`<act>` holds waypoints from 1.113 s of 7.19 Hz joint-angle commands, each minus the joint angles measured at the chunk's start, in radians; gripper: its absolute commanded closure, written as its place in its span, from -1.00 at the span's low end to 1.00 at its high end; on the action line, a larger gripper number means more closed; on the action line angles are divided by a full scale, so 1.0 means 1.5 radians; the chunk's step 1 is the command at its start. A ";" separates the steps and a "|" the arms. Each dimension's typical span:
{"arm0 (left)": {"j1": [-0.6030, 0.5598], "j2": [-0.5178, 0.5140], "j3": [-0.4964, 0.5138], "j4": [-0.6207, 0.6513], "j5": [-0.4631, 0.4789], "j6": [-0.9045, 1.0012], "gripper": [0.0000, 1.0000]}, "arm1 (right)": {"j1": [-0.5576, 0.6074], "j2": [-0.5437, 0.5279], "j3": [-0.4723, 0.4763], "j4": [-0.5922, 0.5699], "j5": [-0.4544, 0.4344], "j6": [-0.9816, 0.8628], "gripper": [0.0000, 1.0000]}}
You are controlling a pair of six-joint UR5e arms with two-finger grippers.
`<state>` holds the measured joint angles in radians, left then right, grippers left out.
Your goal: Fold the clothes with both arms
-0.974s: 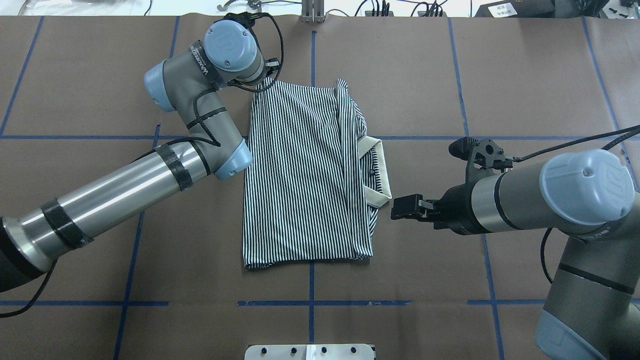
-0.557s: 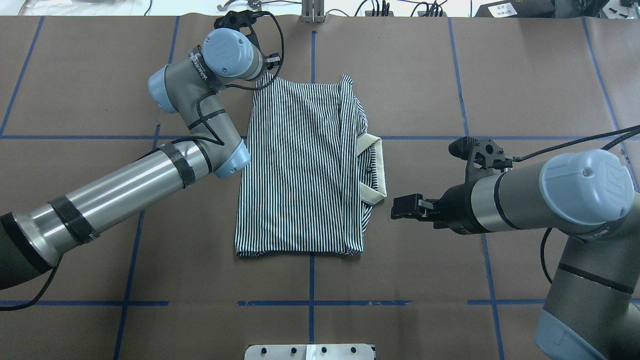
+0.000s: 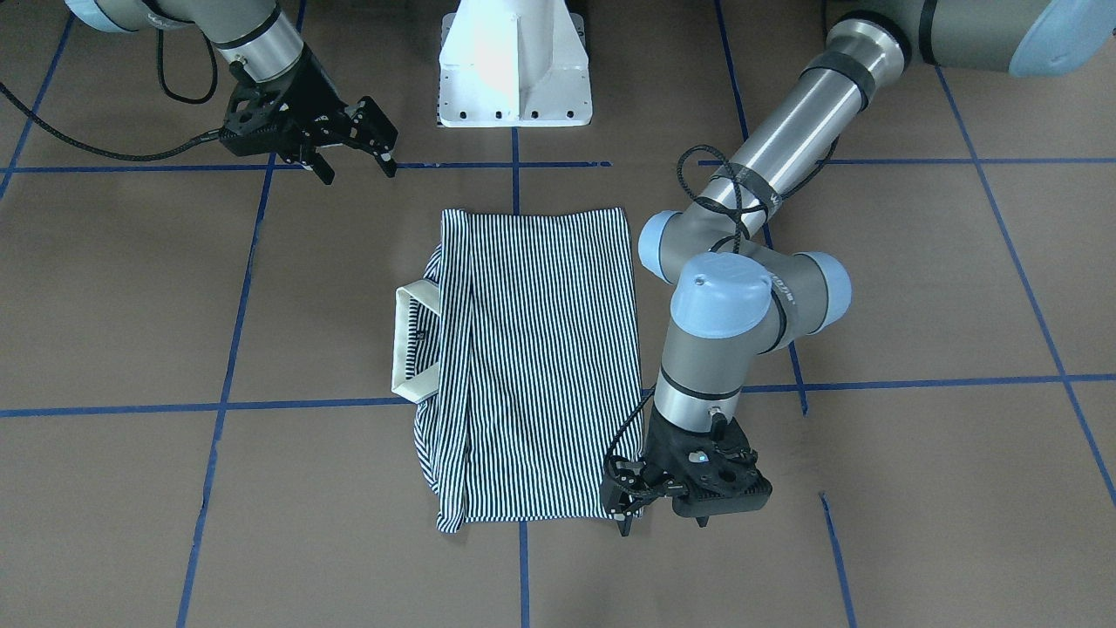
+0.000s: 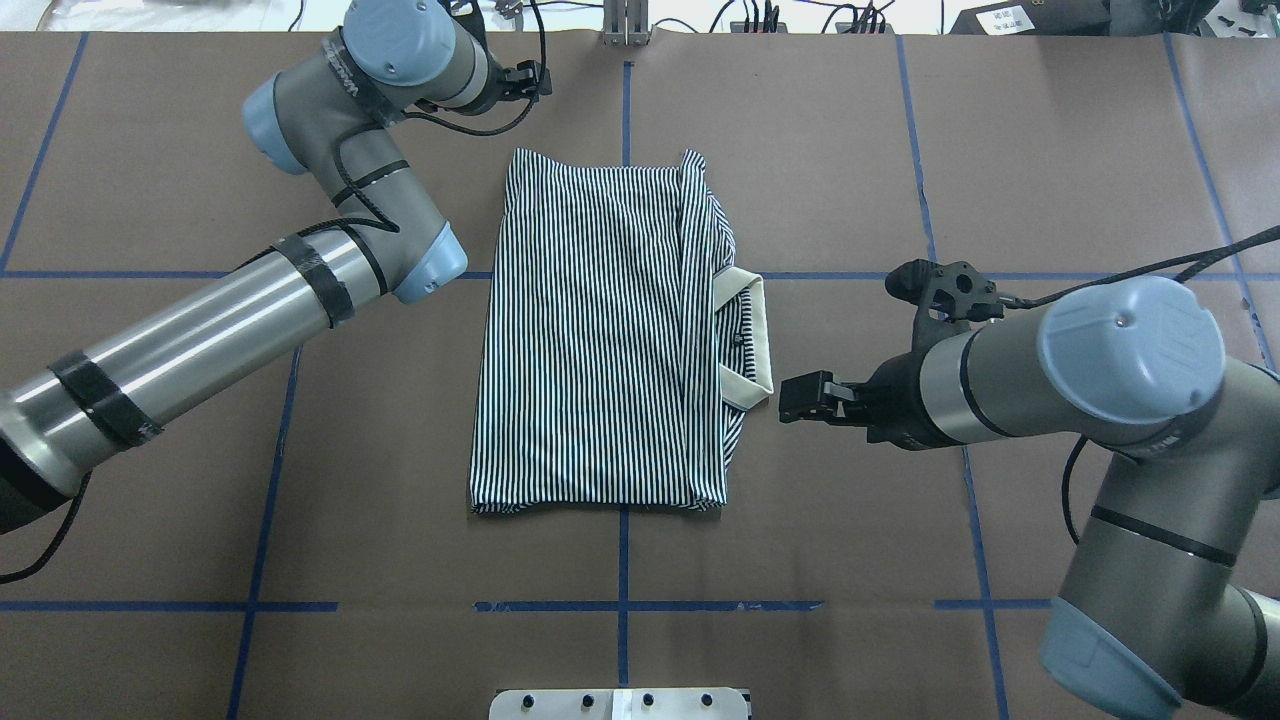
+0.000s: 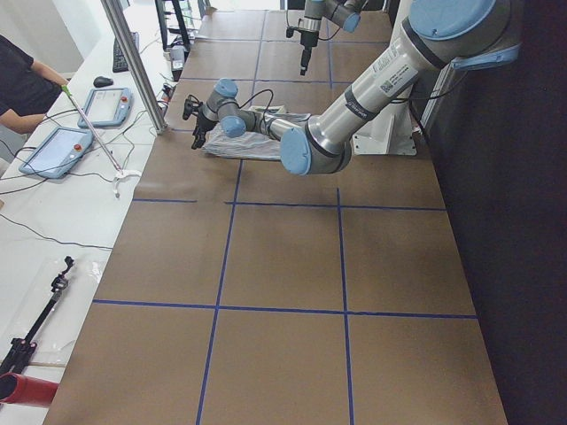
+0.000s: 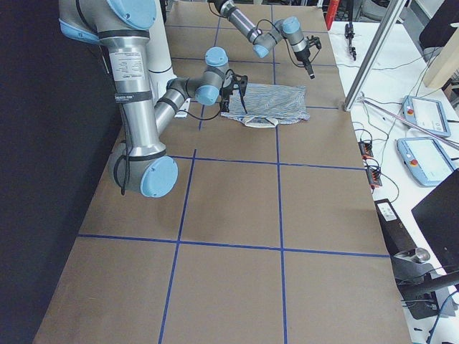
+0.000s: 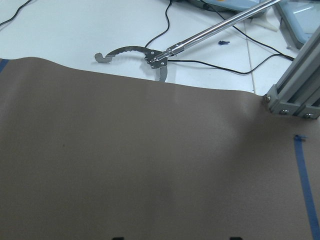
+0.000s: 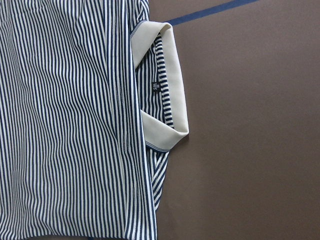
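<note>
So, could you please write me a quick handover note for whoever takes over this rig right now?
Left gripper: open, empty, near the polo shirt's far-left corner.
Right gripper: open, empty, beside the white collar, not touching it.
Shirt: flat mid-table, already folded into a long rectangle, with the collar sticking out towards the right arm.
Left to do: probably the crosswise fold.

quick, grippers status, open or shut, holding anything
Left gripper: open, holding nothing, at the shirt corner.
Right gripper: open, empty, beside the collar.
</note>
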<state>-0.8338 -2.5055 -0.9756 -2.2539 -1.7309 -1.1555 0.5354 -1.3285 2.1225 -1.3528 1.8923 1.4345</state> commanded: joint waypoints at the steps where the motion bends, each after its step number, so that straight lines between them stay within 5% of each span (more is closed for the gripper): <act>1: -0.010 0.104 -0.162 0.039 -0.087 0.018 -1.00 | 0.002 0.123 -0.063 -0.163 -0.014 -0.072 -1.00; 3: -0.010 0.177 -0.344 0.172 -0.125 0.041 -1.00 | -0.015 0.201 -0.151 -0.193 -0.024 -0.086 -1.00; 5: -0.010 0.201 -0.484 0.328 -0.127 0.042 -1.00 | -0.086 0.270 -0.217 -0.241 -0.106 -0.111 -1.00; 7: -0.008 0.237 -0.560 0.364 -0.129 0.042 -1.00 | -0.088 0.372 -0.366 -0.241 -0.104 -0.170 -1.00; 8: -0.007 0.239 -0.558 0.363 -0.130 0.042 -1.00 | -0.088 0.374 -0.370 -0.260 -0.080 -0.186 -1.00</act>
<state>-0.8460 -2.1616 -1.7872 -1.7223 -1.9249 -1.0919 0.4070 -0.8067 1.6256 -1.7191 1.7460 1.1946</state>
